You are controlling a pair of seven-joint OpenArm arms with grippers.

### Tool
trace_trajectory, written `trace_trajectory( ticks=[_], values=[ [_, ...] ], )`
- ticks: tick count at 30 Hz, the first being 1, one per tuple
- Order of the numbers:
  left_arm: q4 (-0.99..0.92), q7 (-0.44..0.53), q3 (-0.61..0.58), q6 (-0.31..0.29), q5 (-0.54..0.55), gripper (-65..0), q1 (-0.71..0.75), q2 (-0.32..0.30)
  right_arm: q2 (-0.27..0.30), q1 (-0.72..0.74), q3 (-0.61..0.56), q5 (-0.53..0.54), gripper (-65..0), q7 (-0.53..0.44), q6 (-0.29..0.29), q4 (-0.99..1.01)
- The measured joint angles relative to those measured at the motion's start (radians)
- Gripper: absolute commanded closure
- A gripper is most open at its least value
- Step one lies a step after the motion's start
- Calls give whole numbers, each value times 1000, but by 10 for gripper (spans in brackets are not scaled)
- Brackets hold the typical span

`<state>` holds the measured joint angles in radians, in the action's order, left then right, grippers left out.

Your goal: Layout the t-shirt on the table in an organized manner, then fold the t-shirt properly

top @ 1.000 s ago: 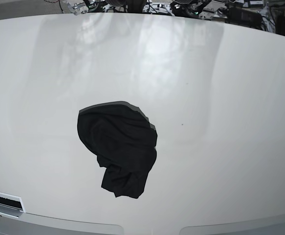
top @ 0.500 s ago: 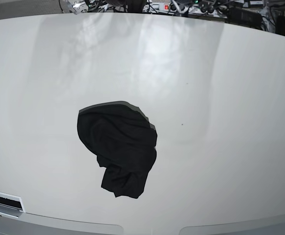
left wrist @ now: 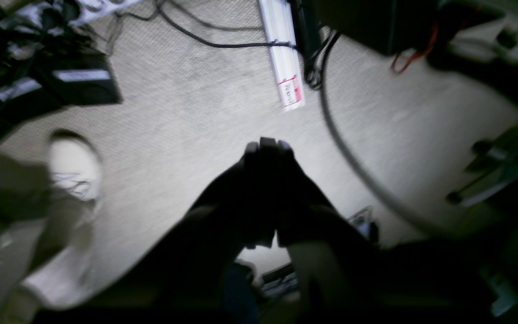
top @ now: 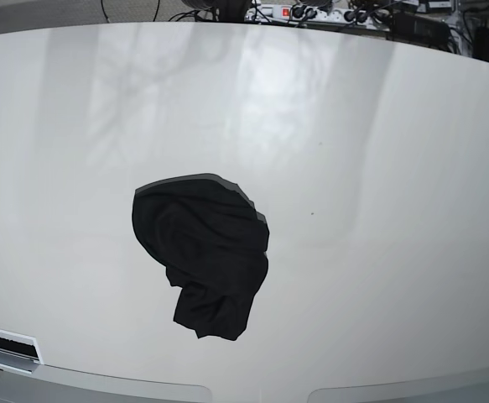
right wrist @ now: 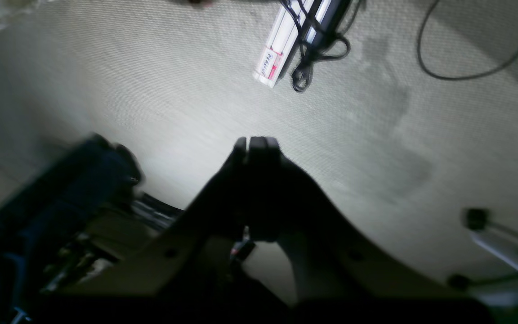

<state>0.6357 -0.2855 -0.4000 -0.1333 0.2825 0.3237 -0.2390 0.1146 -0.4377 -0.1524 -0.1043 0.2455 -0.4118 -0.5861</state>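
The black t-shirt (top: pixel 204 252) lies crumpled in a heap a little left of the middle of the white table (top: pixel 378 168) in the base view. Neither arm shows in that view. In the left wrist view my left gripper (left wrist: pixel 268 145) is shut with nothing in it, pointing at beige carpet off the table. In the right wrist view my right gripper (right wrist: pixel 256 140) is also shut and empty, over the same carpet. The t-shirt is out of sight in both wrist views.
A white power strip (left wrist: pixel 283 58) with black cables (left wrist: pixel 223 42) lies on the carpet. A person's white shoe (left wrist: pixel 72 164) is at the left of the left wrist view. Cables and equipment (top: pixel 328 13) line the table's far edge.
Equipment seen beyond the table's far edge a second ago has moved out of the base view. The t-shirt has not moved.
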Motion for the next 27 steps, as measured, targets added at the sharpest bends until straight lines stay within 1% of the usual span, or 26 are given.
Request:
trace_trajectory(
  ticks=[1, 3, 4, 5, 7, 10, 12, 13, 15, 17, 19, 20, 22, 24, 27],
  values=[
    [48, -18, 0, 0, 0, 0, 23, -21, 9, -30, 0, -1, 0, 55, -7, -55],
    [154, -43, 0, -3, 6, 0, 79, -69, 27, -93, 3, -3, 0, 165, -3, -188],
    [210, -59, 0, 4, 5, 0, 109, -89, 33, -128, 3, -3, 0, 202, 16, -258],
    [267, -66, 0, 6, 5, 0, 143, -110, 38, -165, 3, -3, 0, 224, 37, -334],
    [389, -77, 0, 5, 7, 0, 212, -150, 52, -242, 0, 50, 0, 231, 46, -489],
    [565, -112, -2, -1, 8, 0, 301, -211, 102, -357, -2, 122, 0, 259, 60, -710],
    [678, -146, -4, -1, 7, 0, 353, -259, 134, -433, 0, 139, 0, 329, 97, -851],
    [733, -172, 4, 2, 0, 0, 378, -282, 144, -466, 3, 145, 0, 374, 125, -920],
    [843, -206, 42, 2, 0, 0, 433, -320, 160, -529, 4, 143, 0, 430, 158, -1059],
    [947, -238, 104, -1, 1, 0, 490, -345, 172, -592, 3, 151, 0, 449, 194, -1186],
    [1044, -269, 186, 0, 2, 0, 547, -357, 194, -659, -2, 151, 0, 460, 225, -1298],
    [1091, -282, 234, -2, 1, 0, 573, -360, 206, -696, -2, 138, 0, 474, 251, -1352],
    [1181, -296, 339, -17, 1, 0, 622, -359, 229, -755, 0, 56, 0, 499, 296, -1451],
    [1258, -297, 443, -59, 25, 0, 661, -359, 234, -794, 2, -33, 0, 520, 352, -1543],
    [1349, -300, 575, -82, 97, 0, 687, -359, 229, -819, 3, -172, 0, 516, 432, -1650]
  ],
)
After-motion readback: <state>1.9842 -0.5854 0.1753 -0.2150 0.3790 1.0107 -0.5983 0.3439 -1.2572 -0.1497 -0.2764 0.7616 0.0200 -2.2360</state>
